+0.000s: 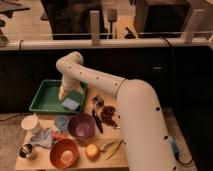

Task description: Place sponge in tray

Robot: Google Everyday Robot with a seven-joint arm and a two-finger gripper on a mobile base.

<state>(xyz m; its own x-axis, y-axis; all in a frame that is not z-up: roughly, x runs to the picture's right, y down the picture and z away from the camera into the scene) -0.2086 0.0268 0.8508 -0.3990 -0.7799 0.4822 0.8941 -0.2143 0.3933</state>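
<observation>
A light blue sponge [71, 104] lies in the right front corner of the green tray [44, 102], which stands at the table's back left. My gripper [64, 94] hangs from the white arm's bent wrist, just above and left of the sponge, over the tray's right half. I cannot tell whether it still touches the sponge. The arm reaches in from the lower right and hides part of the tray's right rim.
In front of the tray stand a purple bowl [81, 125], an orange bowl [63, 152], a white cup [31, 123], a small blue cup [61, 122] and a metal can [26, 150]. A round fruit [92, 150], a banana [113, 147] and dark items [107, 115] lie right.
</observation>
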